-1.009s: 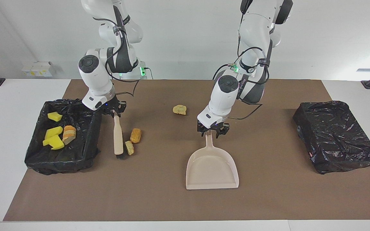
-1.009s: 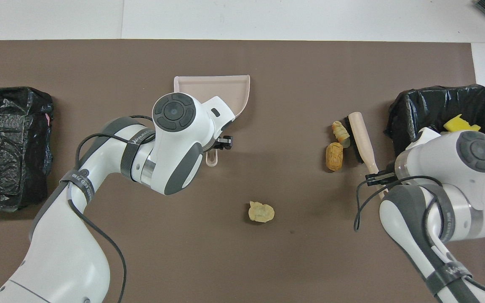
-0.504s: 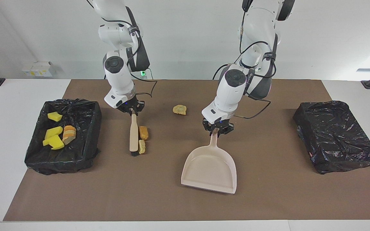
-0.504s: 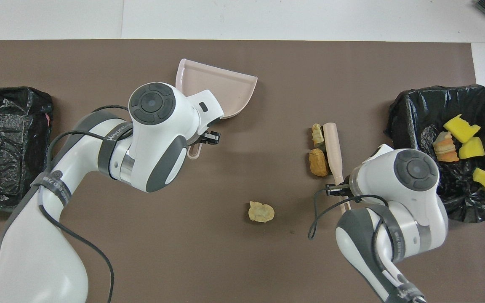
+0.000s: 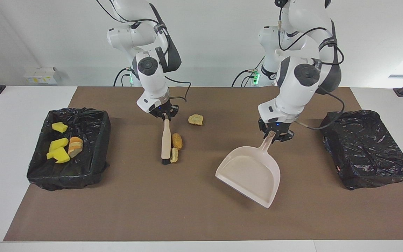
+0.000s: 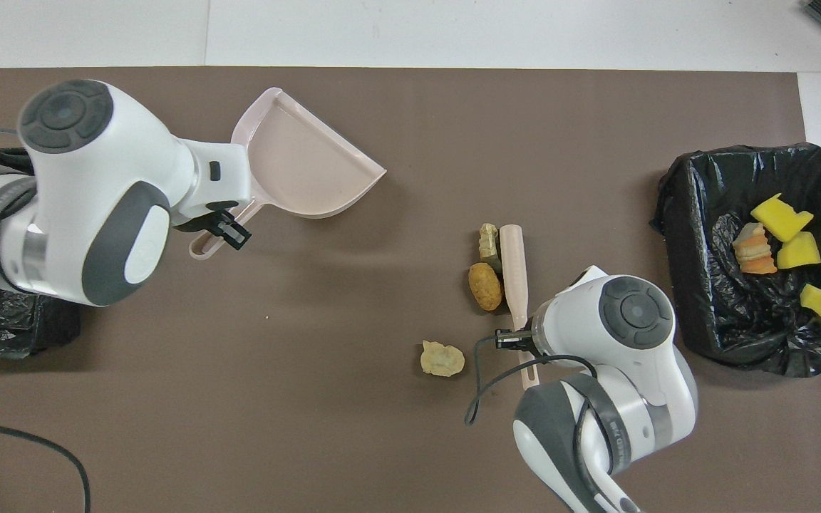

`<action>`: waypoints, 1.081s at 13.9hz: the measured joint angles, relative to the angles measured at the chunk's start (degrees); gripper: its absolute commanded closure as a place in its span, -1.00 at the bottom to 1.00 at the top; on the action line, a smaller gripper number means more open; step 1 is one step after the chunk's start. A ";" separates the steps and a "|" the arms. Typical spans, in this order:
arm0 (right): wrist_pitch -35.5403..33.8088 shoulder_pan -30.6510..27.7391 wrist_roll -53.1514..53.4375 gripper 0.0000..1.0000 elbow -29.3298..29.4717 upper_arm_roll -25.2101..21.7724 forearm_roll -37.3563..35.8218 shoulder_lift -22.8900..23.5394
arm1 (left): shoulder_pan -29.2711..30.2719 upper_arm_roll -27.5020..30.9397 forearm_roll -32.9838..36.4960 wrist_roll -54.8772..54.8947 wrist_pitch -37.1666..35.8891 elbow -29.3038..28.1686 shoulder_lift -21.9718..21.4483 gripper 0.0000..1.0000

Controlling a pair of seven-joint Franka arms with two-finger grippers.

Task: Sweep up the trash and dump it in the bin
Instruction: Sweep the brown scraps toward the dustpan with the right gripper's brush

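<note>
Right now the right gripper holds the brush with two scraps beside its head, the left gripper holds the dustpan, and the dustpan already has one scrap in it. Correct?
Not quite: the facing view shows the dustpan empty. The rest stands: the right gripper holds the brush with two scraps beside its head, and the left gripper holds the dustpan's handle. A third scrap lies loose on the mat, nearer to the robots.

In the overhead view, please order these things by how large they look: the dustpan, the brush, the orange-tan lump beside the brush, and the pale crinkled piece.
1. dustpan, held by the left gripper.
2. brush, held by the right gripper.
3. orange-tan lump and pale crinkled piece: they look alike in size, so no ranking.
</note>
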 measured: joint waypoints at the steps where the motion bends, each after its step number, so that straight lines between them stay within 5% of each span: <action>1: 0.00 1.25 0.00 1.00 0.02 0.02 0.17 0.24 | 1.54 0.03 0.07 5.76 -1.93 -0.37 -1.24 1.00; 7: 1.11 8.68 0.02 1.00 3.23 0.14 5.74 4.21 | 5.27 0.00 5.01 33.27 -1.58 -12.75 -7.66 1.00; 11: -1.00 9.06 0.55 1.00 5.10 -0.32 5.88 4.48 | 4.42 -1.13 5.91 35.07 3.89 -23.11 -11.80 1.00; 15: -3.42 7.81 10.03 1.00 5.00 -0.75 5.87 1.11 | 2.19 -1.32 5.97 34.91 8.52 -27.49 -12.71 1.00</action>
